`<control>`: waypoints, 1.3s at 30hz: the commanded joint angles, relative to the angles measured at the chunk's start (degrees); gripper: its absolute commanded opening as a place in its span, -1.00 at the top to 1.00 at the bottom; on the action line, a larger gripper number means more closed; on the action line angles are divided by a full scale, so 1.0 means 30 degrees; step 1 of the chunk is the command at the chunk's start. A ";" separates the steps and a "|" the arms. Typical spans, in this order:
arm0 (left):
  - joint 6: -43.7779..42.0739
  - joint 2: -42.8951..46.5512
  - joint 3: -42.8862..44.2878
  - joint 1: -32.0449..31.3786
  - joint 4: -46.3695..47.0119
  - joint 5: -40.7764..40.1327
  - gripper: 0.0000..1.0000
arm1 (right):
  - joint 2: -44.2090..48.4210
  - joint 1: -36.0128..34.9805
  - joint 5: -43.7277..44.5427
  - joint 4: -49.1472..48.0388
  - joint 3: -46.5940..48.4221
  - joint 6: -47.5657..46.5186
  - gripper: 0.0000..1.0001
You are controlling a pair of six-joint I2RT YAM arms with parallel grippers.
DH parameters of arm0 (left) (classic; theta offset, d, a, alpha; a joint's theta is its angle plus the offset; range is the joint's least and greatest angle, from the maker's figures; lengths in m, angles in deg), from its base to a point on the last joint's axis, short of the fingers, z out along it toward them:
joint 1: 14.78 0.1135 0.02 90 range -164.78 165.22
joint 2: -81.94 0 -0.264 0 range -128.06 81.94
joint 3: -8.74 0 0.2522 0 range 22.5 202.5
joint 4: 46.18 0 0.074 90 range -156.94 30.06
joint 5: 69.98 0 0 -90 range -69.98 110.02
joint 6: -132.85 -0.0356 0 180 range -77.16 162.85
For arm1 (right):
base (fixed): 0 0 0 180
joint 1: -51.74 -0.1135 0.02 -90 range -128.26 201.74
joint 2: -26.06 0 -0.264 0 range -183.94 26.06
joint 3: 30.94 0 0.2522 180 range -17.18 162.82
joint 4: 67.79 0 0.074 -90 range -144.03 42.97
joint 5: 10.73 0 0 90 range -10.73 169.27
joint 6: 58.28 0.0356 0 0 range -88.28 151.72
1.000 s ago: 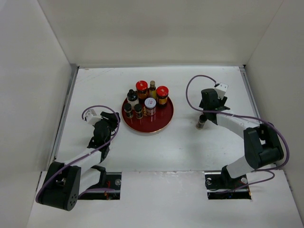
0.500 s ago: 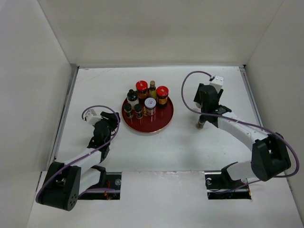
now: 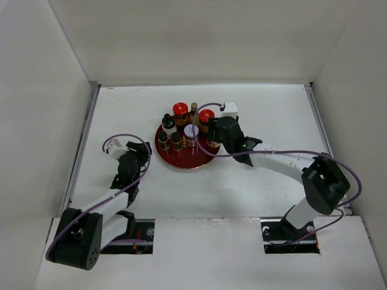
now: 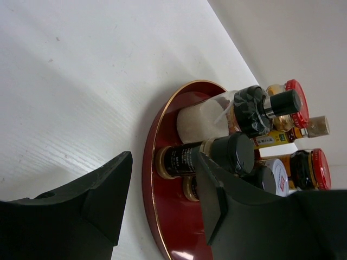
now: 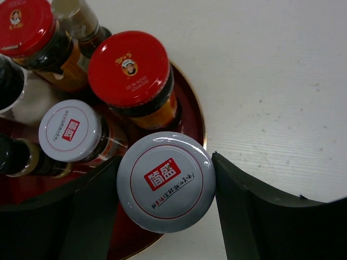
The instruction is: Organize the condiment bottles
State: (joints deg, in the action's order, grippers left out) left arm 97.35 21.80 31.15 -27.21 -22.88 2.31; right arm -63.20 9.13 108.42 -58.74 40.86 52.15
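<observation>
The round red tray [image 3: 181, 162] holds two red-capped jars [image 3: 179, 109] [image 3: 206, 115], a slim amber bottle [image 3: 194, 109], a white black-capped bottle [image 3: 168, 122], two black-capped spice jars [image 3: 163, 140] and a silver-lidded jar [image 3: 191, 132]. My right gripper [image 3: 213, 142] is over the tray's right edge. In the right wrist view it [image 5: 165, 169] is shut on another silver-lidded jar [image 5: 166, 181], beside a red-capped jar [image 5: 129, 67]. My left gripper [image 3: 136, 154] is open and empty just left of the tray; its wrist view [image 4: 162, 189] faces a spice jar [image 4: 206, 157].
White walls close in the table on the left, back and right. The right arm's purple cable [image 3: 284, 152] loops over the right part of the tray. The tray's gold rim [image 5: 201, 127] lies under the held jar.
My right arm has swung left from the table's right side to the tray's right edge, taking along the jar it already held. The left arm has barely moved.
</observation>
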 commanded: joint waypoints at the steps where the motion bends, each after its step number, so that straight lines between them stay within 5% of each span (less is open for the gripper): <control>1: 0.0173 0.0477 0.0048 0.0085 0.0948 -0.0130 0.05 | -0.0131 -0.0165 -0.0396 -0.2619 0.1658 0.0017 0.09; 14: 0.0202 0.0300 0.0136 0.0056 0.0948 0.0047 0.05 | -0.3090 -0.0752 -0.0575 -0.2619 0.2128 0.0076 -0.02; 20: 0.0232 0.0241 0.0136 0.0056 0.0977 0.0076 0.05 | -0.3121 -0.1074 -0.0546 -0.2329 0.2040 -0.0100 -0.51; 27: 0.0261 0.0446 0.0049 0.0114 0.0919 -0.0012 0.02 | 0.0446 -0.1338 -0.0254 -0.1799 0.0637 -0.0451 -0.86; 35: 0.0290 0.0242 0.0107 0.0085 0.0919 -0.0071 0.01 | 0.6804 0.1469 0.4719 0.2060 -0.3024 0.0864 -0.71; 39: 0.0349 0.0007 0.0165 0.0027 0.0977 0.0104 0.00 | 0.8449 0.3784 0.5900 0.5753 -0.4490 0.2504 -0.81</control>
State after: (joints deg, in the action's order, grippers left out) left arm 97.67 22.02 31.15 -27.18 -22.83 2.53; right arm -38.93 17.59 120.02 -52.24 30.50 55.29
